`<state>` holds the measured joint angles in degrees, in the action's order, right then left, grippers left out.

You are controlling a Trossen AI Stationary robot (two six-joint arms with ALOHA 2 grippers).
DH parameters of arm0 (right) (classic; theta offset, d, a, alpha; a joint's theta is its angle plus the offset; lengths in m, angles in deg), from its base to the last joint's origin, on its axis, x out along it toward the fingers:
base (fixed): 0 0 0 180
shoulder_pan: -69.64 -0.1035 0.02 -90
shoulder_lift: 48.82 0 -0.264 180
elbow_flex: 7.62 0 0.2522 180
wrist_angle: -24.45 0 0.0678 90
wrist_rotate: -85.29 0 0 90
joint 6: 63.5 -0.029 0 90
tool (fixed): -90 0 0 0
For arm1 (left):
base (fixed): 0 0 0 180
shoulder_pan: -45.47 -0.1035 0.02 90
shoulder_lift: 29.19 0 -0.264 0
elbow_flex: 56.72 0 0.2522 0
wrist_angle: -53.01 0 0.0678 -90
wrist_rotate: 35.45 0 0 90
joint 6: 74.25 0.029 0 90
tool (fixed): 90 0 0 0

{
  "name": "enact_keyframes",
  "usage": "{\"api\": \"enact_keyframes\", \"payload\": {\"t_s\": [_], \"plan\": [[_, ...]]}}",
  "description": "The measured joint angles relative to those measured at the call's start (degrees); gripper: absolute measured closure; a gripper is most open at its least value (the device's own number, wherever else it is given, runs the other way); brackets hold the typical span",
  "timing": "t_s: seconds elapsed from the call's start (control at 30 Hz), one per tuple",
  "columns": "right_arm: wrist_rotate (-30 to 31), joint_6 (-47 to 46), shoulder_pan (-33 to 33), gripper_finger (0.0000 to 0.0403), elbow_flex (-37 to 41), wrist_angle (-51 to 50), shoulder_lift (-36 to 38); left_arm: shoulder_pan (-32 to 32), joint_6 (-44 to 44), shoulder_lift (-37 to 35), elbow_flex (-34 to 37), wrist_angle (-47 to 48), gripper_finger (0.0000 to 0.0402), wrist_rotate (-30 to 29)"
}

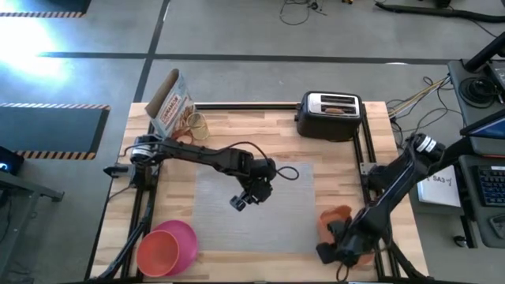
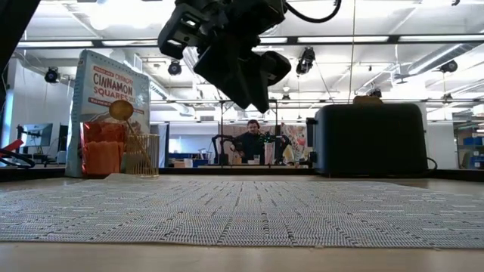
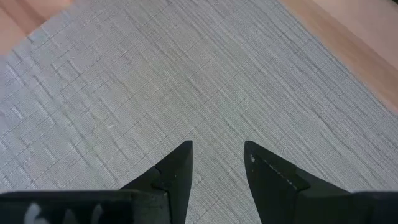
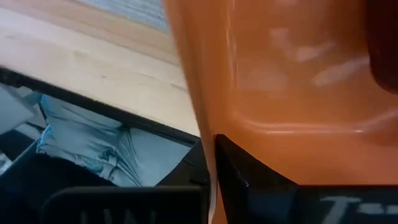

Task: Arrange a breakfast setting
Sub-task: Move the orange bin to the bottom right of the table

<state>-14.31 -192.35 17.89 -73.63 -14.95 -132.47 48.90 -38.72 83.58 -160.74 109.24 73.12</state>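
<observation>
The grey mat (image 1: pixel 252 207) lies flat in the middle of the table. My left gripper (image 1: pixel 241 202) hovers over it, open, with only mat (image 3: pixel 186 81) between its fingers. At the near left corner the pink plate (image 1: pixel 183 235) carries the red-orange bowl (image 1: pixel 158 252). The gold wire holder stands at the far left with the gold spoon (image 2: pixel 119 110) leaning in it. A toast slice (image 1: pixel 336 110) sits in the toaster. At the near right corner my right gripper (image 1: pixel 341 238) is shut on the orange tray (image 1: pixel 334 219). My right gripper has the orange tray by its side wall (image 4: pixel 205 112), near a corner. One dark finger (image 4: pixel 245 180) lies against the wall's outer face, and the other finger lies against its inner face. The tray is tilted. Whether any part of it rests on the table cannot be told.
A black-and-chrome toaster (image 1: pixel 331 116) stands at the far edge, and a cereal box (image 1: pixel 169 106) stands at the far left behind the wire holder. Black frame rails run along the table's left and right sides. A person sits in the room beyond the table (image 2: pixel 252 140).
</observation>
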Motion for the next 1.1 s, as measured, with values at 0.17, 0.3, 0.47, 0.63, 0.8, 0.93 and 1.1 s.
{"api": "enact_keyframes", "payload": {"t_s": [0.17, 0.3, 0.47, 0.63, 0.8, 0.93, 1.1], "plan": [[-0.88, -2.72, -1.54, 0.0394, -1.77, 5.1, -4.66, -0.12, -0.01, -0.2, -0.01, 0.2, 0.0274, 0.08], [-2.56, -3.35, -1.87, 0.0394, -6.44, 3.02, -8.19, 0.05, -0.02, -0.2, -0.02, 0.14, 0.0274, 1.82], [-2.88, -3.49, -1.87, 0.0394, -14.58, -7.9, -12.74, 1.52, -0.85, -0.2, -0.02, 0.03, 0.0274, 3.48], [-3.81, -4.14, -1.83, 0.0394, -20.45, -17.89, -16.09, 3.46, -1.51, -0.2, -0.02, 0.17, 0.0274, 3.58], [-6.21, -5.28, -1.72, 0.0394, -23.53, -19.97, -18.73, 4.49, -1.53, -0.2, -0.02, 1.39, 0.0274, 3.54], [-12.08, -6.43, -1.68, 0.0394, -25.77, -21.51, -21.08, 4.67, -1.55, -0.2, -0.02, 2.1, 0.0274, 3.54], [-15.48, -6.89, -1.85, 0.0394, -26.71, -22.85, -22.44, 4.67, -1.55, -0.2, -0.02, 2.14, 0.0274, 3.54]]}}
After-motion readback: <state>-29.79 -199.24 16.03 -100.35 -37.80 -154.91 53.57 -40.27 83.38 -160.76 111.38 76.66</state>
